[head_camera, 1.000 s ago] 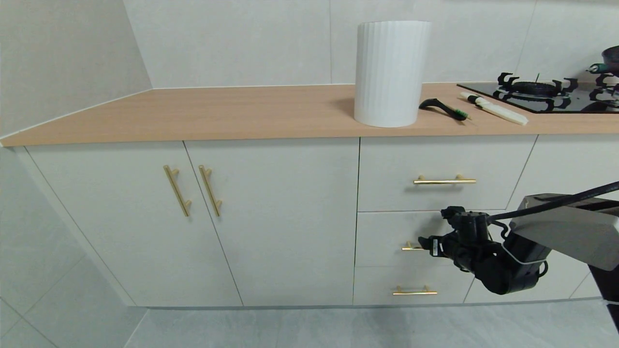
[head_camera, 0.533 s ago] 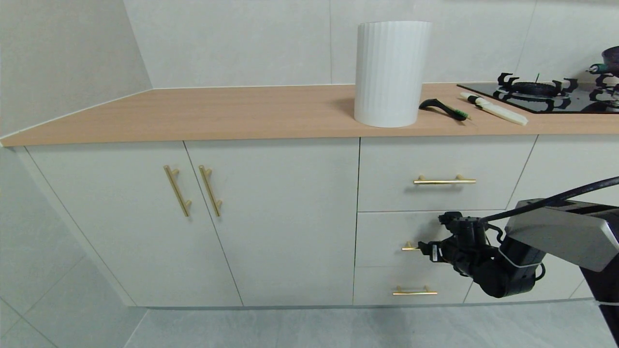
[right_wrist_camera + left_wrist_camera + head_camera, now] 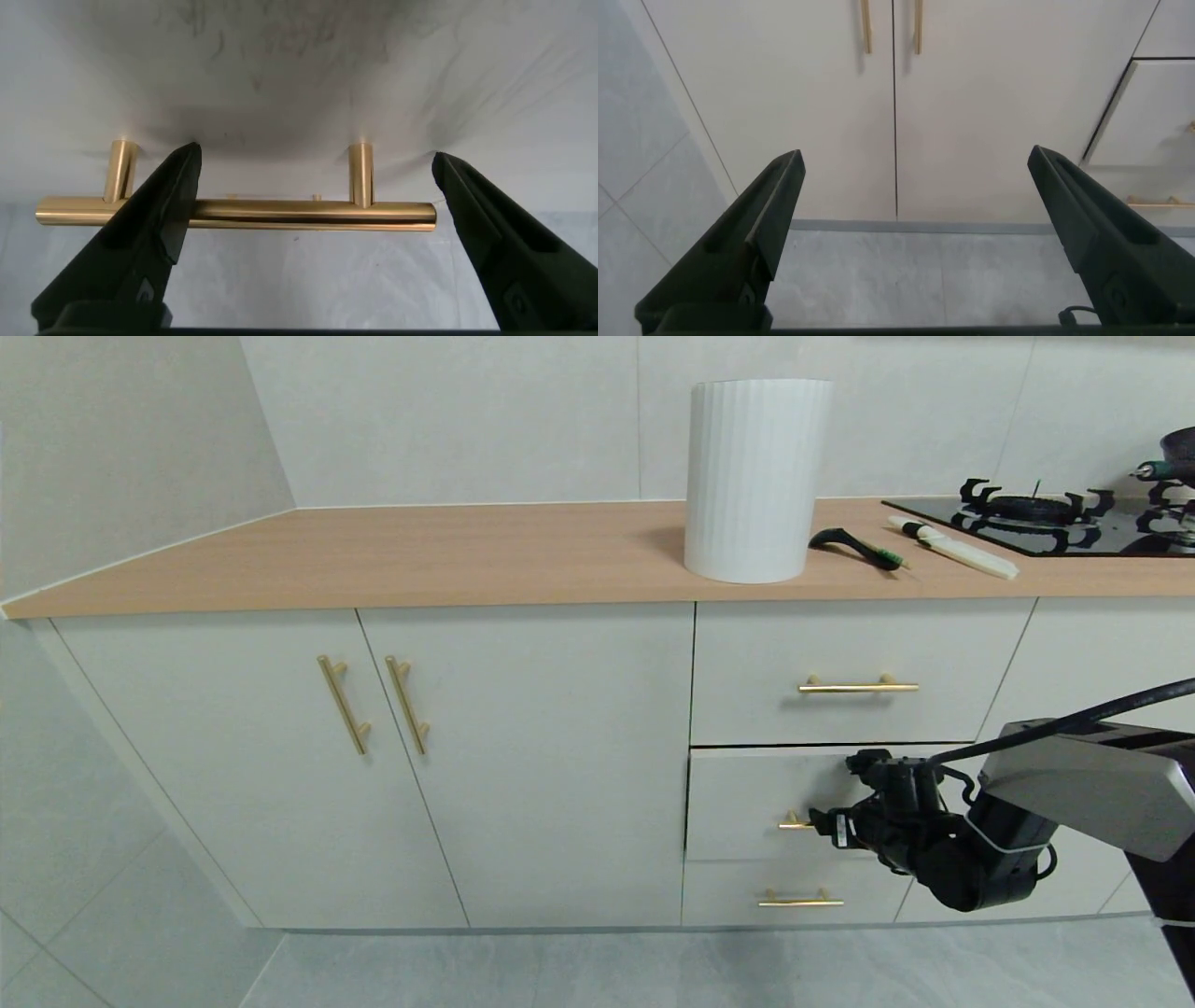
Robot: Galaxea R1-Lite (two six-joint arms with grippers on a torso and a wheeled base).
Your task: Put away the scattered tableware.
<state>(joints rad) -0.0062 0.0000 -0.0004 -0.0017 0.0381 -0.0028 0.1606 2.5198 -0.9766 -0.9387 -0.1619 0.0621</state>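
My right gripper [image 3: 825, 822] is at the gold handle [image 3: 792, 822] of the middle drawer [image 3: 747, 798], which stands slightly pulled out with a dark gap along its top. In the right wrist view the handle [image 3: 280, 212] runs across between the two fingers of the right gripper [image 3: 313, 238], which are spread wide. On the counter to the right of a tall white ribbed container [image 3: 756, 476] lie a black utensil with a green handle [image 3: 854, 546] and a white utensil [image 3: 957, 548]. My left gripper [image 3: 910, 243] is open and empty, facing the double cabinet doors [image 3: 896, 103] low near the floor.
A gas hob [image 3: 1036, 511] sits at the counter's right end. Closed drawers lie above [image 3: 859, 672] and below [image 3: 794, 891] the middle one. The wooden counter [image 3: 448, 551] left of the container is bare. Grey tiled floor [image 3: 560, 971] runs along the cabinets.
The middle drawer has slid out a little, opening a dark gap under the top drawer. My right gripper stays at its handle, shifted slightly down and toward me.
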